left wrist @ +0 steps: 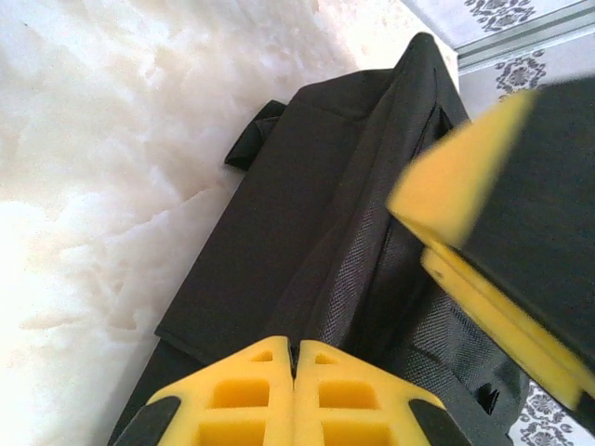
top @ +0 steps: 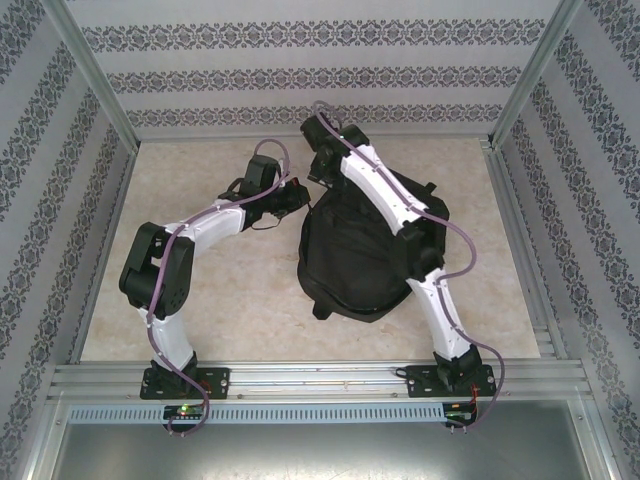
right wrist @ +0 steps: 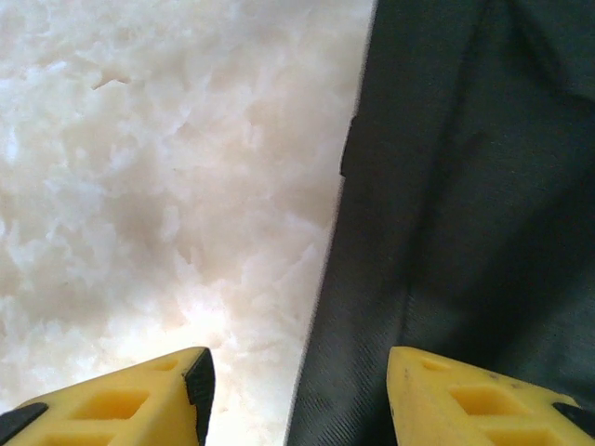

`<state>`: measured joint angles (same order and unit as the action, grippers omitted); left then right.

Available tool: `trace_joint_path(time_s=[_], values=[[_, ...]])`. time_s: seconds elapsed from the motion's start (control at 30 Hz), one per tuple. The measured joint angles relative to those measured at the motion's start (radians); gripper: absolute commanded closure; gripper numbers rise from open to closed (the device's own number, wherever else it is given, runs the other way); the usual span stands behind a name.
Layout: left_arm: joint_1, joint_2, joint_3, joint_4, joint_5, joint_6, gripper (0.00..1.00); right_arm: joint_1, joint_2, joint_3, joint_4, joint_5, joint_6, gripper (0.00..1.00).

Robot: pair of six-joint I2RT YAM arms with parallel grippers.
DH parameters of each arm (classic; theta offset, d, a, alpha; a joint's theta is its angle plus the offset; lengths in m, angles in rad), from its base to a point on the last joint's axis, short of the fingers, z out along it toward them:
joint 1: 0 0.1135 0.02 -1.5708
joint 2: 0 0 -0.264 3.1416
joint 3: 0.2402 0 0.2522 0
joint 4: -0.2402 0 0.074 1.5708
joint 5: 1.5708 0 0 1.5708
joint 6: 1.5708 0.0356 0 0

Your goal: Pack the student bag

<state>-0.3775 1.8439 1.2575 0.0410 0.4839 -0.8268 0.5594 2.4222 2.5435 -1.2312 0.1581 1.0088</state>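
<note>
Pale marbled tabletop (top: 250, 320) runs from the metal rail (top: 320, 378) at the near edge, where both arm bases are bolted, back to the patterned walls (top: 310, 75).

From its base the left arm (top: 165, 290) rises, bends, and reaches rightward toward the middle of the table. The right arm (top: 400, 210) stretches away from its base straight over the student bag (top: 350, 260).

That bag lies flat on the table, right of centre and about midway between rail and back wall. Its long axis appears to run on a diagonal from near-left to far-right. A short strap end pokes out at the near-left corner. The arm covers much of it, so which end is the top cannot be told.

Farther back, the left gripper (left wrist: 295, 346) has its yellow fingers pressed tightly together at the bag's far-left edge, with black fabric right at their tips. Whether a fold is caught between them cannot be made out.

Just beyond, the right gripper (right wrist: 297, 362) hangs with fingers spread, one over bare table, the other over the bag's edge.
</note>
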Motion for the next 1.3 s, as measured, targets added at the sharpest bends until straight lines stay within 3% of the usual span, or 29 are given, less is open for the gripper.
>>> trace_joint_path(time_s=[0.23,0.43,1.3], values=[[0.000,-0.005,-0.034,0.068,0.010,-0.035,1.00,0.002,0.310,0.493,-0.251,0.020,0.011,0.63],[0.000,-0.005,-0.052,0.081,0.011,-0.048,1.00,-0.002,0.360,0.563,-0.327,0.029,0.023,1.00],[-0.002,-0.215,-0.262,0.151,0.044,-0.154,1.00,-0.117,0.338,0.570,-0.254,-0.060,0.093,1.00]])
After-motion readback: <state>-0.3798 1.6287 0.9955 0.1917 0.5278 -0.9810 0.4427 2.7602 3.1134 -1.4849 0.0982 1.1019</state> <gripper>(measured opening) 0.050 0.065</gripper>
